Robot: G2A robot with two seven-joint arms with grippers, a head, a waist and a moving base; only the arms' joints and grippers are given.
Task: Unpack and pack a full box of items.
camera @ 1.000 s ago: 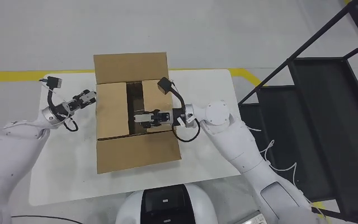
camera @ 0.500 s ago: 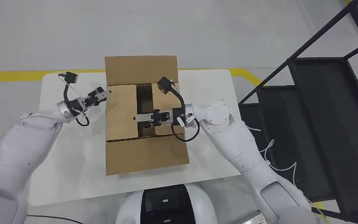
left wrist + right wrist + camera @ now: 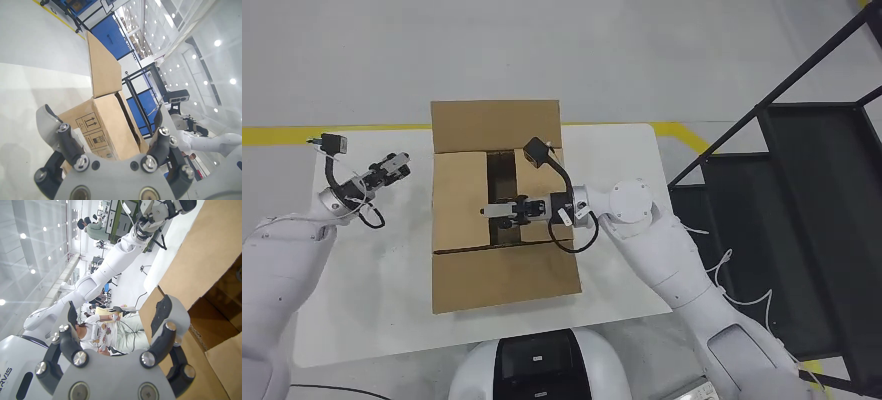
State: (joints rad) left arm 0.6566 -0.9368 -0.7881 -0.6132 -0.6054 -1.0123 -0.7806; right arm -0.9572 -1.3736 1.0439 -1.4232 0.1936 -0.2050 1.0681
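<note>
The box (image 3: 457,205) sits at the middle of the table (image 3: 612,160), with flaps spread far and near. The left gripper (image 3: 402,164) hangs left of it, apart. The right gripper (image 3: 488,211) is over its top opening. Stairs (image 3: 802,180) stand right of the table.

Our left arm (image 3: 292,240) bends at the elbow out to our left, and our left gripper (image 3: 399,163) hangs with jaws spread wide. Our right arm (image 3: 642,220) reaches in toward the middle. Our right gripper (image 3: 492,211) stands open too, pointing leftward.
</note>
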